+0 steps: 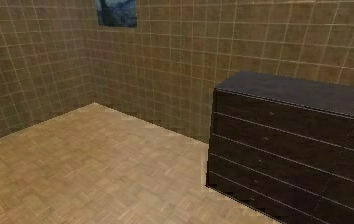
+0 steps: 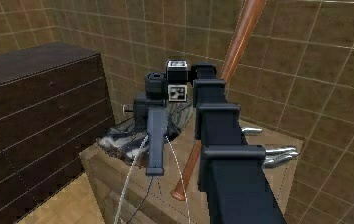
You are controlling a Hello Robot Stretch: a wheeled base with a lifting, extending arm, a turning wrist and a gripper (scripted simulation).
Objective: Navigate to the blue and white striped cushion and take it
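Nearest rose the arm's dark bar (image 2: 230, 170), reaching over a wooden crate (image 2: 105, 172). From the left stood a dark dresser (image 2: 35, 110), then the gripper (image 2: 155, 150) by a grey rumpled heap (image 2: 125, 143) on the crate, so whether it held anything could not be told, then a leaning reddish bat (image 2: 220, 90) and silvery things (image 2: 270, 155). Whether that heap was the striped cushion could not be told either.
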